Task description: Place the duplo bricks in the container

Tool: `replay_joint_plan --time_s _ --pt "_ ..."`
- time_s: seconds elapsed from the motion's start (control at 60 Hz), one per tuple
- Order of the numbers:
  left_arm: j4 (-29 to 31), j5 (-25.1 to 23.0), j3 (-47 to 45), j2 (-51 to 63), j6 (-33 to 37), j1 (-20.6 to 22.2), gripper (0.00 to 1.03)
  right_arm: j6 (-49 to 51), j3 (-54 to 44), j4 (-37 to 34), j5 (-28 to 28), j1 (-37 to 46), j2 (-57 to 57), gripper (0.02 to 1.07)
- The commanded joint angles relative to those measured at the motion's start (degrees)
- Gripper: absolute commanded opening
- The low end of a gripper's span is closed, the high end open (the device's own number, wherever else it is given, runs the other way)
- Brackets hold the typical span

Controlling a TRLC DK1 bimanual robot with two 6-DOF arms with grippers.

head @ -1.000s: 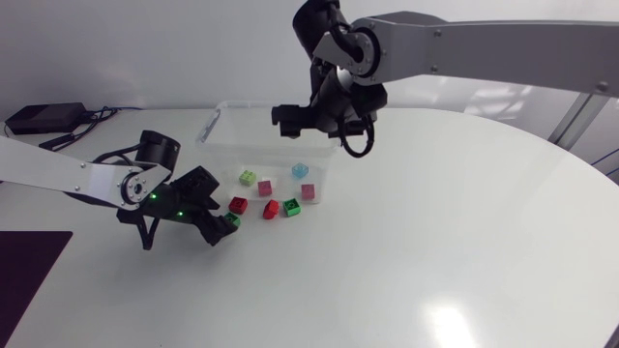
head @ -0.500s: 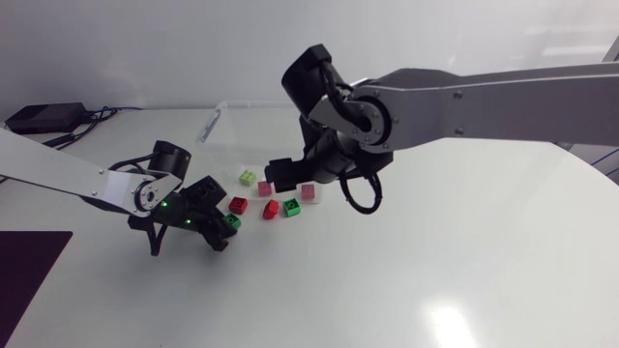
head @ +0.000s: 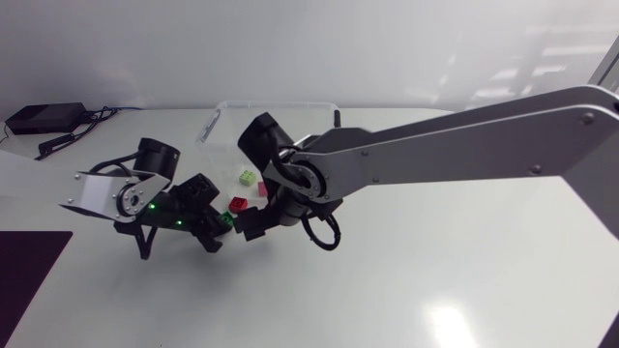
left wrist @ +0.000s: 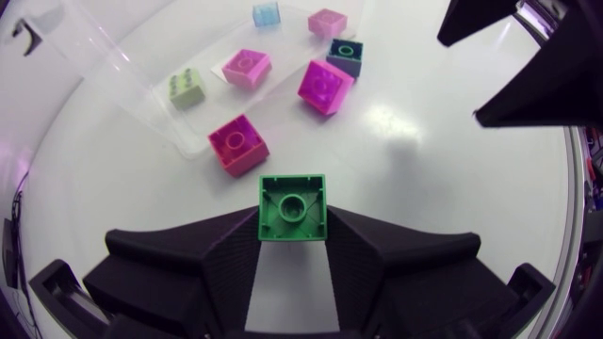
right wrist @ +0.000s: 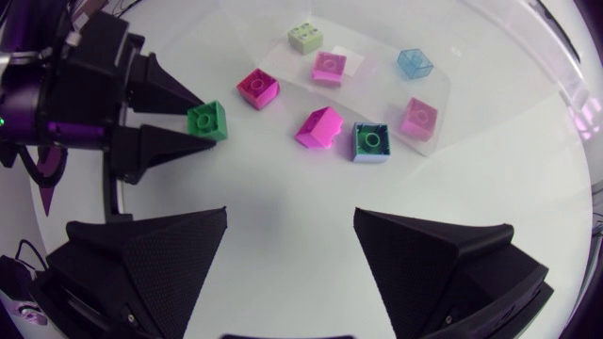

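My left gripper (left wrist: 293, 247) is shut on a green brick (left wrist: 293, 207), low over the table; the same green brick (head: 229, 221) shows in the head view and again (right wrist: 207, 121) in the right wrist view. My right gripper (right wrist: 290, 247) hangs open and holds nothing, close beside the left gripper (head: 215, 232) and over the loose bricks. A red brick (left wrist: 237, 144), a tilted magenta brick (right wrist: 318, 127) and a green-topped brick (right wrist: 371, 141) lie just ahead. The lime (right wrist: 304, 37), pink (right wrist: 329, 66) and light blue (right wrist: 414, 62) bricks rest on the clear container (head: 276, 104).
A black box (head: 44, 118) with cables sits at the back left of the table. My right arm (head: 435, 155) spans the table from the right, hiding some of the bricks in the head view. White tabletop stretches in front and to the right.
My left gripper has closed on the green brick. My right arm has swung down from above the container to just over the bricks, beside the left gripper.
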State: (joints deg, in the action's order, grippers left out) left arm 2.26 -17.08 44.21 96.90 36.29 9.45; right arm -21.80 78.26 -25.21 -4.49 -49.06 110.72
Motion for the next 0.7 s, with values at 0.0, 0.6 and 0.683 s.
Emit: replay_joint_plan --time_s 0.0,0.6,0.683 --pt "0.29 -0.32 -1.58 -4.88 0.97 -1.28 0.34 0.01 1.81 0.51 1.77 0.54 3.10 0.99" --pt "7.14 -2.25 3.52 -22.11 0.09 -7.08 0.34 -6.15 19.56 -5.81 -0.69 1.51 19.27 0.99" --pt "7.58 -2.87 5.28 -23.16 -0.08 -7.96 0.34 -6.67 21.41 -7.13 -1.75 1.60 20.50 0.99"
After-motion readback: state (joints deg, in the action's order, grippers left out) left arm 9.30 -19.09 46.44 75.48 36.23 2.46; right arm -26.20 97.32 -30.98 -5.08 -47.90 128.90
